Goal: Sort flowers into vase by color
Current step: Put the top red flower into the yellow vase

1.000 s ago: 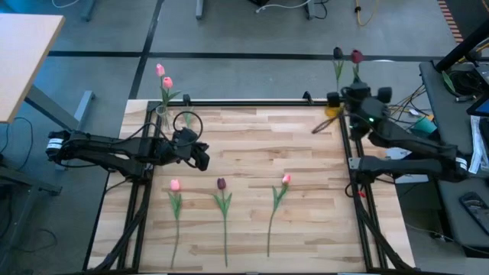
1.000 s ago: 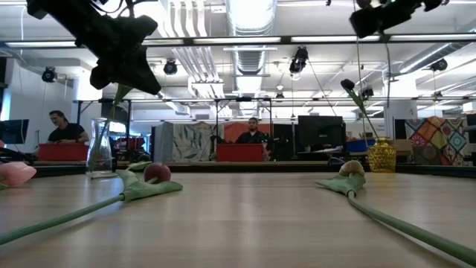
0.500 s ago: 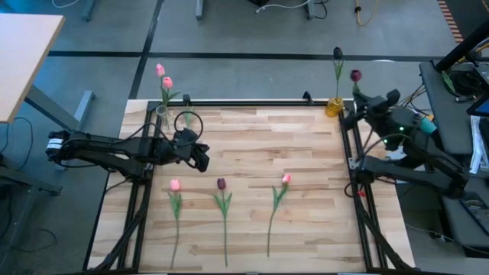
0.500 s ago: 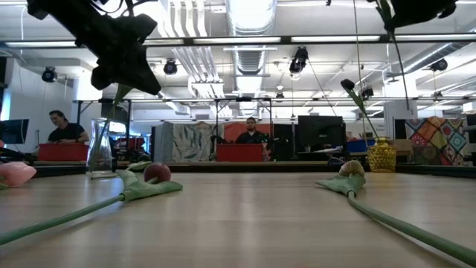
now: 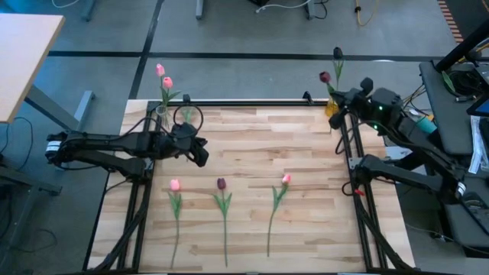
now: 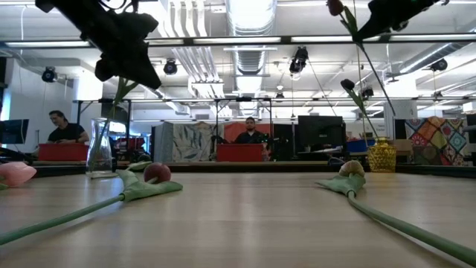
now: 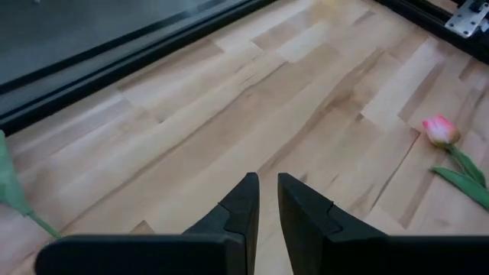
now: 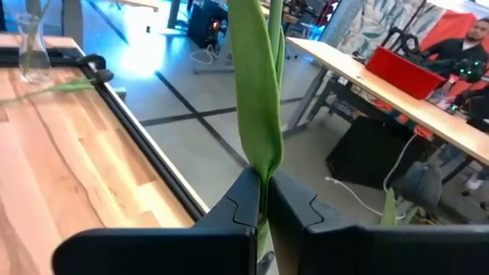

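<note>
Right gripper [image 5: 348,98] clamped on maroon tulip [image 5: 325,77] stem, poised above yellow vase [image 5: 333,108] for insertion; left gripper [image 5: 200,155] nearly closed, empty, waiting.

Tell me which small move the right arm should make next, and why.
Probably lower the stem into the yellow vase. The right end effector is shut on a maroon tulip held above that vase, which already holds one dark tulip. The stem's lower end looks slightly right of the vase, so first check that it sits over the mouth.
</note>
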Action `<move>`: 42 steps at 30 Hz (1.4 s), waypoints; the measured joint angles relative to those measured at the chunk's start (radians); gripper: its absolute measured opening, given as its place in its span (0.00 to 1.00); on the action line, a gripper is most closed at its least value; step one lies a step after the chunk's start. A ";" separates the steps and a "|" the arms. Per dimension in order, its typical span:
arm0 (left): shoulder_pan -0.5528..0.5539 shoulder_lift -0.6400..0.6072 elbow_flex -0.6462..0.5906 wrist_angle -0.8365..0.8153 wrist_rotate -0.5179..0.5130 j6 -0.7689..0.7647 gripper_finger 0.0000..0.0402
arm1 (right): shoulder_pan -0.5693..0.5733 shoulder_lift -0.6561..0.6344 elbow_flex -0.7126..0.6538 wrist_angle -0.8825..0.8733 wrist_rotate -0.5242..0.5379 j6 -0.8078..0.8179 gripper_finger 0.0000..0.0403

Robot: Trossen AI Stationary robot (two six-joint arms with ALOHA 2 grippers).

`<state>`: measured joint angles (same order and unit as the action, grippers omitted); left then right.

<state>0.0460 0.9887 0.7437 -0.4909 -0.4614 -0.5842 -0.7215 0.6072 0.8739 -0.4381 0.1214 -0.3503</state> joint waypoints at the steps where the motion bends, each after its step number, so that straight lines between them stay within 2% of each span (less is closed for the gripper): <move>1: 0.000 0.002 -0.002 0.000 0.000 0.000 0.09 | -0.005 0.002 0.011 -0.011 -0.002 -0.006 0.02; 4: 0.000 0.004 -0.006 -0.001 0.000 -0.002 0.09 | -0.013 -0.018 0.046 -0.057 0.019 -0.017 0.02; 8: 0.002 0.004 -0.007 0.001 0.000 -0.004 0.09 | -0.013 -0.122 0.070 -0.069 0.125 -0.036 0.02; 12: 0.003 0.004 -0.007 0.002 0.000 -0.011 0.09 | -0.012 -0.266 0.021 -0.040 0.262 -0.050 0.02; 16: 0.003 0.004 -0.007 0.002 -0.001 -0.015 0.09 | -0.012 -0.410 -0.105 0.132 0.390 -0.112 0.02; 22: 0.004 0.004 -0.007 0.002 -0.013 -0.015 0.09 | -0.013 -0.526 -0.286 0.362 0.468 -0.115 0.02; 26: 0.004 0.004 -0.007 0.003 -0.015 -0.016 0.09 | -0.012 -0.516 -0.362 0.398 0.485 -0.075 0.02; 34: 0.004 0.004 -0.006 0.004 -0.017 -0.016 0.09 | -0.012 -0.438 -0.400 0.601 0.586 -0.167 0.02; 38: 0.004 0.004 -0.006 0.003 -0.019 -0.008 0.09 | -0.027 -0.370 -0.406 0.635 0.586 -0.174 0.02; 42: 0.004 0.004 -0.006 0.003 -0.019 -0.003 0.09 | -0.087 -0.287 -0.418 0.678 0.551 -0.173 0.02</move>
<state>0.0498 0.9932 0.7380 -0.4877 -0.4801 -0.5873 -0.8086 0.3201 0.4558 0.2398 0.6726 -0.5236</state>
